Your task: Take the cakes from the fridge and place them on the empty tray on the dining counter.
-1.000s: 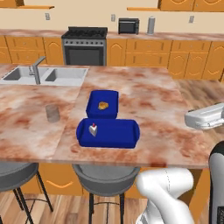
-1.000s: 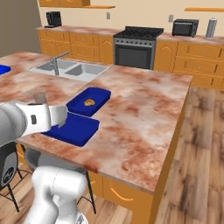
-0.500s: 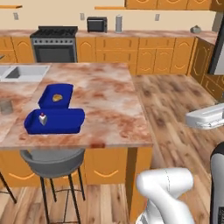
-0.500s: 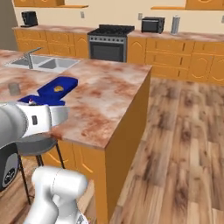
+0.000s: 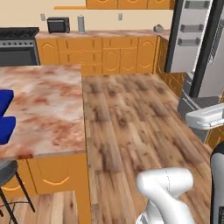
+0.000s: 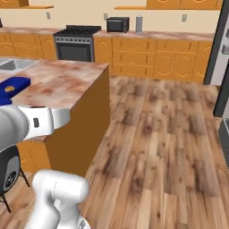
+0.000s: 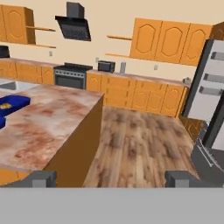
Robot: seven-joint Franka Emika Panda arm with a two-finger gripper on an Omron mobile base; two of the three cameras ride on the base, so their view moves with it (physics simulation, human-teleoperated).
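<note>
At the centre of every view, a wood plank floor runs from the dining counter at the left of the frame back to a wall of orange cabinets. The counter's reddish marble top fills the lower left of the hand view, its orange base dropping to the floor. At the right edge of the left base view stands the fridge, one grey door swung open with white shelves on its inner face. A black stove sits in the upper left of the right base view, a microwave just to its right on the wall counter. Two blue trays lie at the far left: the tray with a slice of cake nearest, and a tray with a golden pastry beyond it. The gripper holds nothing, its fingers spread wide apart at the bottom of the hand view.
</note>
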